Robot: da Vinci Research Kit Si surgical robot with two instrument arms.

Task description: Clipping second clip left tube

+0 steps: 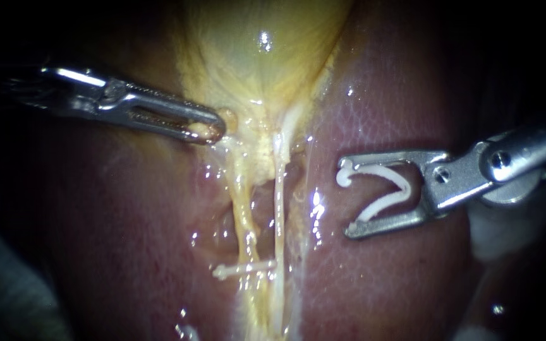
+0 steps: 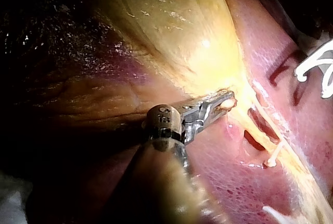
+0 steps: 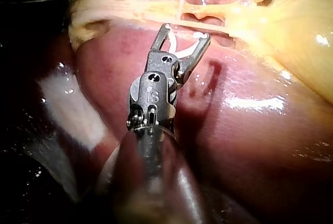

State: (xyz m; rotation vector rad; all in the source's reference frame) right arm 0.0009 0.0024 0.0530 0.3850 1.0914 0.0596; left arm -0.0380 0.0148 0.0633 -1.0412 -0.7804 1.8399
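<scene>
Pinching the gallbladder (image 1: pixel 260 63) neck, the left instrument (image 1: pixel 206 131) seems to hold it taut, baring the left tube (image 1: pixel 246 221) just past its tip. The right instrument (image 1: pixel 347 199), jaws spread and gripping a new clip (image 1: pixel 383 189), hovers with the tube ahead of them, apart, the set clip (image 1: pixel 244 269) already on it.

Left instrument (image 1: pixel 206 129) and right instrument (image 1: pixel 347 202): bare polished metal, bright glints noted. Loaded clip (image 1: pixel 403 187) and placed clip (image 1: pixel 244 269) below the gallbladder (image 1: pixel 260 57): white, plastic-looking, smooth. The gallbladder is seen wet-glossy, filmy. Liver (image 1: pixel 374 278) beside the gallbladder: smooth, wet, shiny.
</scene>
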